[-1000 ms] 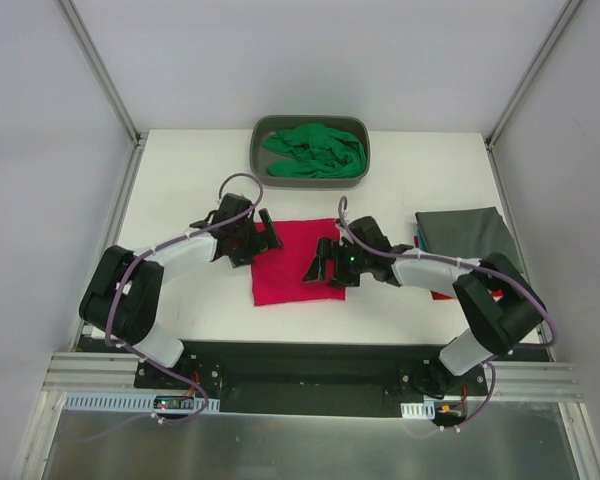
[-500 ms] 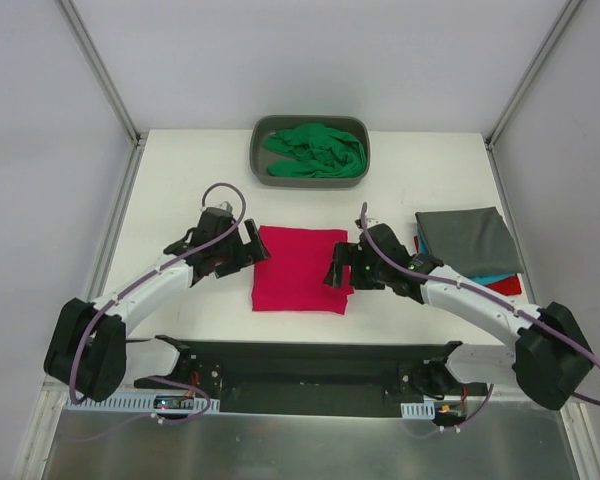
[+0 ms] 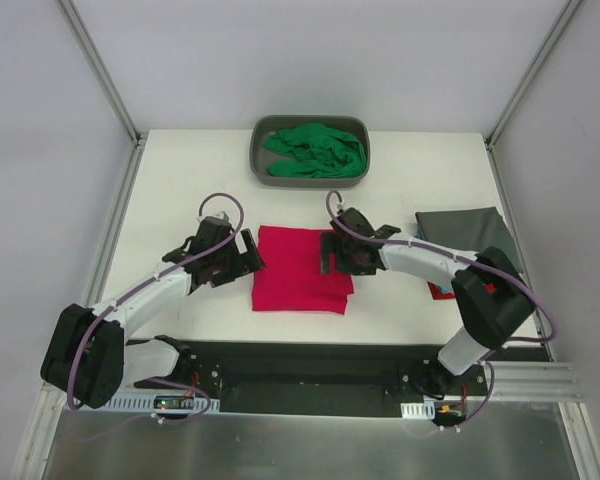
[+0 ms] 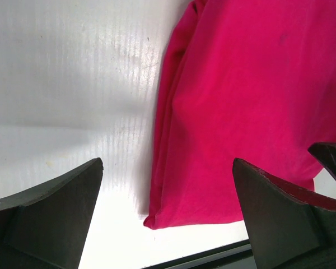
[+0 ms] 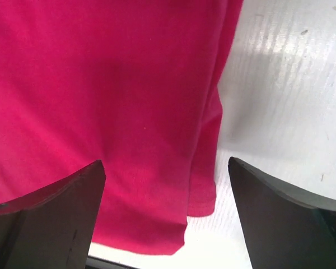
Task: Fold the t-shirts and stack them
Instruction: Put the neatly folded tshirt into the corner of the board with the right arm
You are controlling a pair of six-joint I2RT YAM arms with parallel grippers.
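Observation:
A folded crimson-pink t-shirt [image 3: 298,268] lies flat at the table's centre. My left gripper [image 3: 246,256] is open and empty just beside its left edge; the left wrist view shows the shirt [image 4: 252,106] and its near left corner between the spread fingers [image 4: 50,218]. My right gripper [image 3: 330,252] is open and empty over the shirt's right edge [image 5: 101,95]. A bright green t-shirt [image 3: 315,150] lies crumpled in the tub. A folded dark grey t-shirt [image 3: 472,236] tops a stack at the right, with a red one [image 3: 441,292] peeking out below. The teal one is hidden.
The grey plastic tub [image 3: 258,160] stands at the back centre. The stack lies near the table's right edge, partly under my right arm. Metal frame posts stand at both back corners. A black rail [image 3: 300,350] runs along the near edge.
Both grippers let go of the pink shirt and pulled out to its sides. The right gripper then moved back left onto the shirt's right edge; the left one shifted slightly nearer.

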